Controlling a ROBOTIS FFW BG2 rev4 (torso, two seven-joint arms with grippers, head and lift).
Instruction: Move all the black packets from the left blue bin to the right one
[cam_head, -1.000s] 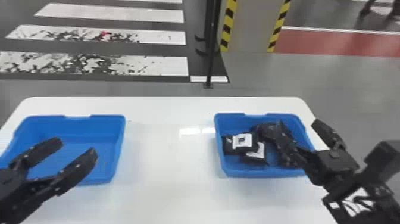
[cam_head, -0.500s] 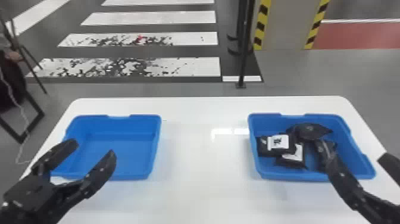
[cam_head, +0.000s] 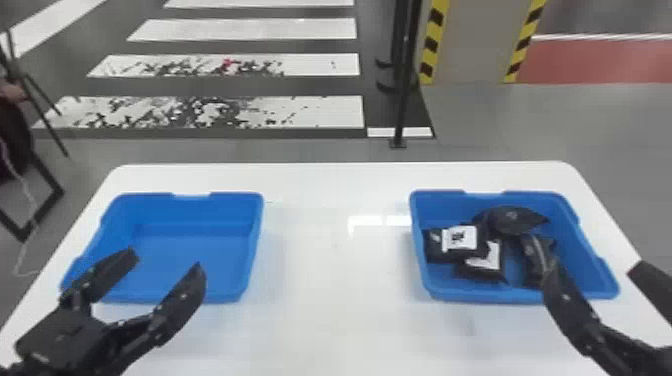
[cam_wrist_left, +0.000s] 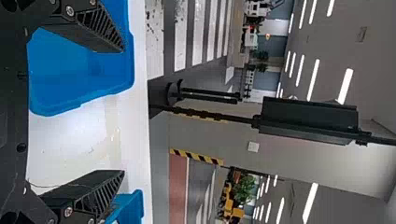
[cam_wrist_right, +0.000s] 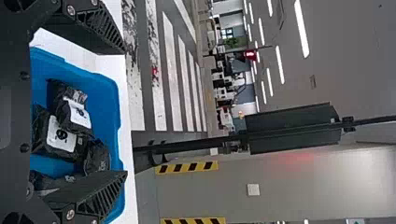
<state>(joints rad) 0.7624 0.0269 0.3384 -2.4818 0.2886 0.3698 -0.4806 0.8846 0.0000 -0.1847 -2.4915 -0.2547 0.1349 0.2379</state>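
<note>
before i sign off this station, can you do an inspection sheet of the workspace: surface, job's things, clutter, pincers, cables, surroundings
surface: white table, glare patch between the bins
left blue bin: no packets seen in it
right blue bin: four black packets visible, bunched together, some overlapping
clutter: nothing seen
left pincer: open, over the left bin's near side
right pincer: open, at the right bin's near right side; contact with packets cannot be told
cables: pale cord beyond the table's left side
surroundings: black pole and hazard-striped pillar behind the table
</note>
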